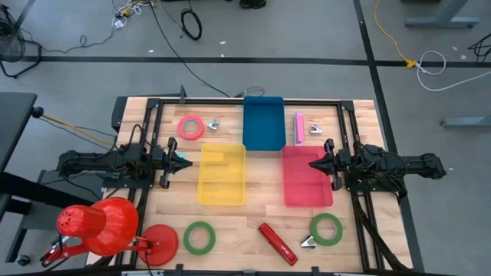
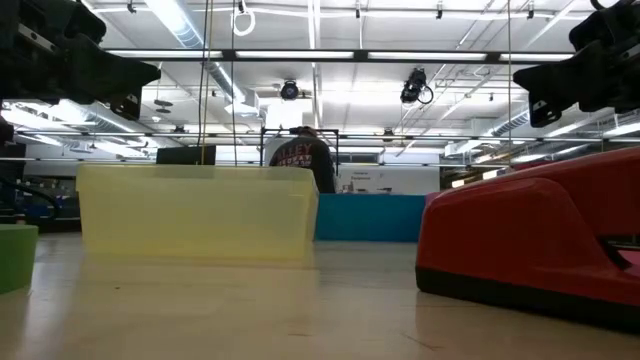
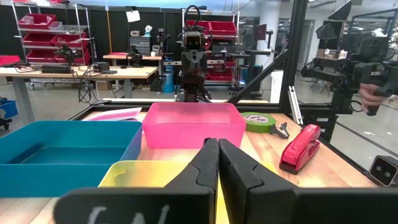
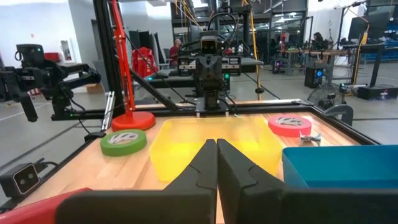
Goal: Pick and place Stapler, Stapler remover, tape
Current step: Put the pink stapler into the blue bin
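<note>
A red stapler (image 1: pixel 277 243) lies near the front edge, with a green tape roll (image 1: pixel 326 229) and a metal staple remover (image 1: pixel 308 243) to its right. Another green roll (image 1: pixel 199 237) lies front left. A pink tape roll (image 1: pixel 191 127) and a remover (image 1: pixel 212 124) lie at the back left. A pink stapler (image 1: pixel 299 128) and a remover (image 1: pixel 316 129) lie at the back right. My left gripper (image 1: pixel 184 162) is shut and level at the left, above the table. My right gripper (image 1: pixel 313 163) is shut and level at the right. Both hold nothing.
A yellow tray (image 1: pixel 222 175), a blue tray (image 1: pixel 263 123) and a pink tray (image 1: pixel 307 176) stand mid-table between the arms. A red lamp (image 1: pixel 100 226) with its round base (image 1: pixel 159 245) stands at the front left. A person (image 2: pixel 305 155) stands in the room beyond the table.
</note>
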